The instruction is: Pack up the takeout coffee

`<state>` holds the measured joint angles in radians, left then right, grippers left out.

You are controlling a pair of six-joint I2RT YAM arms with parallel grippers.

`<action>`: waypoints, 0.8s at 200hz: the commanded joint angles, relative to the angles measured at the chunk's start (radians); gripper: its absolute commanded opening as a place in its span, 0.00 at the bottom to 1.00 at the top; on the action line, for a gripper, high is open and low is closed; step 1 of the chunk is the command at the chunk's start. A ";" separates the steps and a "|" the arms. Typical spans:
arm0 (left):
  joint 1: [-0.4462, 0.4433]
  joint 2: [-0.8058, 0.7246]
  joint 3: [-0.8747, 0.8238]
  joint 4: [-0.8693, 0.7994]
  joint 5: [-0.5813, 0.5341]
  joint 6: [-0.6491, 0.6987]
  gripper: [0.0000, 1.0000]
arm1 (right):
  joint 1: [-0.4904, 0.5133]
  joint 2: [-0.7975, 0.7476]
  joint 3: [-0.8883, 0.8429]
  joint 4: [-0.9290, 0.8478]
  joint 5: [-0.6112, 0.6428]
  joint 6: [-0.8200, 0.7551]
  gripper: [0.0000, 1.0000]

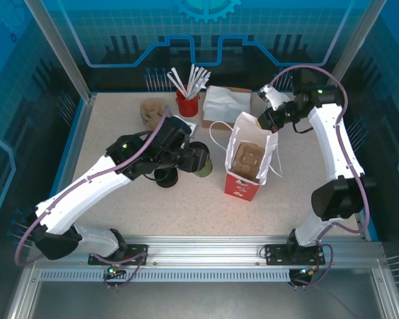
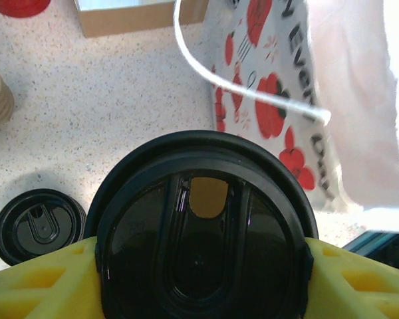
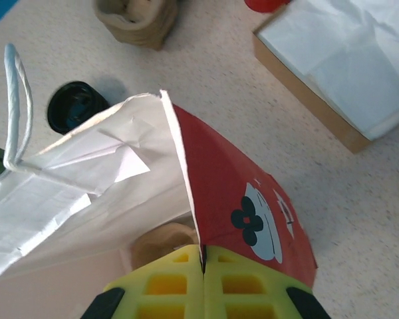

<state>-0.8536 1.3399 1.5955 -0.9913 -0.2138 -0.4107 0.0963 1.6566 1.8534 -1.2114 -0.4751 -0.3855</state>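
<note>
Two yellow fingers (image 2: 40, 286) of the left gripper (image 1: 194, 159) sit against opposite sides of the takeout coffee (image 2: 203, 259), parted just to the width of its black lid, so we read this gripper as closed on the cup. In the left wrist view the lid faces the camera squarely, with the drink slot centred between the pads. From the top external view we cannot tell whether the cup's base touches the table (image 1: 120, 119) or is held above it. The cup is just beside the paper bag (image 1: 246, 159), on the bag's left and outside it. A white handle (image 2: 239, 86) of the bag arcs above the lid. One black lidded cup stands on the table left of the held cup. On the bag's far side, the right gripper (image 3: 203, 266) is pinched tight on the bag's upper rim, where the red printed wall meets the white interior, holding the mouth open. Behind the bag stand a cardboard box (image 1: 226, 103) lined with white paper and a red cup (image 1: 187, 105) of stirrers.
</note>
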 commanded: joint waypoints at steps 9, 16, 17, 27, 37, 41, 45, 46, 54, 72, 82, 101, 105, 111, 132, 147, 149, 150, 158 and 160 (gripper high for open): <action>0.005 -0.060 0.061 -0.049 -0.039 0.035 0.60 | 0.042 -0.055 -0.051 0.083 -0.046 0.168 0.00; 0.005 -0.069 0.064 -0.049 -0.040 0.041 0.60 | 0.058 -0.066 -0.072 0.112 -0.027 0.200 0.00; 0.005 -0.071 0.065 -0.049 -0.041 0.041 0.60 | 0.061 -0.067 -0.075 0.115 -0.025 0.203 0.00; 0.005 -0.082 0.076 -0.051 -0.042 0.050 0.60 | 0.088 -0.070 -0.090 0.139 0.022 0.236 0.00; 0.005 -0.088 0.095 -0.063 -0.046 0.057 0.60 | 0.108 -0.066 -0.095 0.152 0.044 0.260 0.00; 0.004 -0.090 0.100 -0.068 -0.046 0.060 0.60 | 0.114 -0.063 -0.095 0.158 0.054 0.271 0.00; 0.005 -0.092 0.107 -0.073 -0.050 0.063 0.60 | 0.118 -0.060 -0.095 0.163 0.068 0.288 0.00; 0.005 -0.093 0.110 -0.074 -0.052 0.063 0.60 | 0.119 -0.060 -0.095 0.164 0.071 0.293 0.00; 0.004 -0.097 0.123 -0.081 -0.058 0.069 0.60 | 0.128 -0.050 -0.084 0.165 0.094 0.318 0.00; 0.005 -0.101 0.150 -0.094 -0.071 0.086 0.61 | 0.146 -0.030 -0.059 0.166 0.126 0.362 0.00; 0.005 -0.098 0.169 -0.101 -0.071 0.092 0.61 | 0.157 -0.021 -0.045 0.166 0.140 0.383 0.00; 0.005 -0.086 0.203 -0.107 -0.050 0.099 0.61 | 0.173 0.001 -0.027 0.169 0.144 0.428 0.00; 0.005 -0.084 0.211 -0.107 -0.046 0.100 0.61 | 0.177 0.007 -0.022 0.167 0.141 0.435 0.00; 0.005 -0.082 0.221 -0.107 -0.039 0.101 0.61 | 0.184 0.015 -0.016 0.165 0.139 0.444 0.00; 0.004 -0.069 0.255 -0.107 -0.018 0.101 0.61 | 0.208 0.044 0.006 0.152 0.163 0.484 0.00; 0.005 -0.064 0.268 -0.103 -0.004 0.100 0.61 | 0.224 0.060 0.022 0.148 0.153 0.502 0.00; 0.005 -0.064 0.269 -0.101 -0.003 0.099 0.61 | 0.227 0.061 0.022 0.148 0.152 0.504 0.00; 0.005 -0.064 0.269 -0.100 -0.002 0.099 0.61 | 0.228 0.062 0.023 0.148 0.152 0.505 0.00; 0.003 -0.062 0.267 -0.093 0.006 0.095 0.61 | 0.235 0.066 0.031 0.148 0.152 0.513 0.00; 0.003 -0.061 0.268 -0.093 0.008 0.095 0.61 | 0.237 0.068 0.034 0.146 0.154 0.516 0.00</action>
<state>-0.8536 1.2648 1.8320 -1.0794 -0.2443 -0.3328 0.3031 1.7050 1.8393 -1.0607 -0.3229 0.0689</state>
